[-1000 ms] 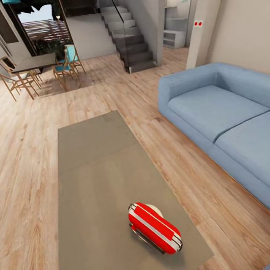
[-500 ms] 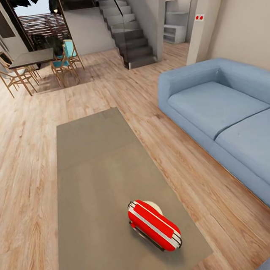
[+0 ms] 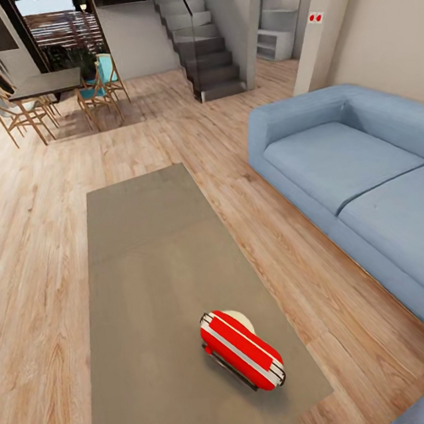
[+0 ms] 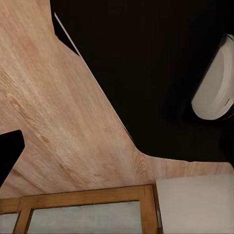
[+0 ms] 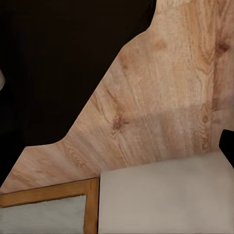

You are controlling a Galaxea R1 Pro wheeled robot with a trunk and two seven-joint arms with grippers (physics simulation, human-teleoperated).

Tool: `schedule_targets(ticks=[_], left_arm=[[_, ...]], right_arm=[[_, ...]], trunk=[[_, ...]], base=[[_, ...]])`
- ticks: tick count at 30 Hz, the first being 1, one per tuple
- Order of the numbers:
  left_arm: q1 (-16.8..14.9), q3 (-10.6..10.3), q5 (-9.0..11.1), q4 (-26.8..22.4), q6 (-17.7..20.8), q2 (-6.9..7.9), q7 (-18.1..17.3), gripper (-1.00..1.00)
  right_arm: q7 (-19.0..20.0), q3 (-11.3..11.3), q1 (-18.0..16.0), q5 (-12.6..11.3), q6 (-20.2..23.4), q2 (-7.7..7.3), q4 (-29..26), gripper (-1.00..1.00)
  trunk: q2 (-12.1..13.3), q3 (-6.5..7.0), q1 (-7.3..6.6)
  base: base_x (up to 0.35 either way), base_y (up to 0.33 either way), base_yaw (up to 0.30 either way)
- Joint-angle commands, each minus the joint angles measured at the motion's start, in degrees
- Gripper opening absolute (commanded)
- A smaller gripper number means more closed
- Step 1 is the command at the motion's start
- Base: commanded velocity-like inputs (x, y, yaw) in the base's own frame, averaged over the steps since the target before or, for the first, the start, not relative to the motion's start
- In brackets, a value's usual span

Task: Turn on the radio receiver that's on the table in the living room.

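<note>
The red radio (image 3: pixel 241 349) lies on the near part of the long grey-brown table (image 3: pixel 143 248), close to the table's right edge, with its thin metal handle toward the camera. A blue sofa (image 3: pixel 369 184) stands to the right of the table on the wooden floor (image 3: pixel 18 217). I cannot tell whether the left or the right gripper is opened or closed.

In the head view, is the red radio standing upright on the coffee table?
No, the radio receiver lies tipped over on the table, near its sofa-side edge.
</note>
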Motion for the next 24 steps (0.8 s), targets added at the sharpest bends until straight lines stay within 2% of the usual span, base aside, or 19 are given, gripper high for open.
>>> schedule_targets(ticks=[1, 9, 24], left_arm=[[0.0, 0.0, 0.0, 0.0, 0.0, 0.0, 0.0, 1.0], [0.0, 0.01, 0.08, -0.01, 0.0, 0.0, 0.0, 1.0], [0.0, 0.08, 0.09, 0.01, 0.0, 0.0, 0.01, 1.0]], right_arm=[[0.0, 0.0, 0.0, 0.0, 0.0, 0.0, -0.01, 1.0], [0.0, -0.01, 0.0, 0.0, 0.0, 0.0, -0.01, 1.0], [0.02, 0.04, 0.0, 0.17, 0.0, 0.09, 0.0, 1.0]], trunk=[[0.0, -0.1, 0.0], [0.0, -0.76, 0.0], [0.0, -0.83, 0.0]], base=[[0.0, 0.0, 0.0], [0.0, 0.0, 0.0], [0.0, 0.0, 0.0]])
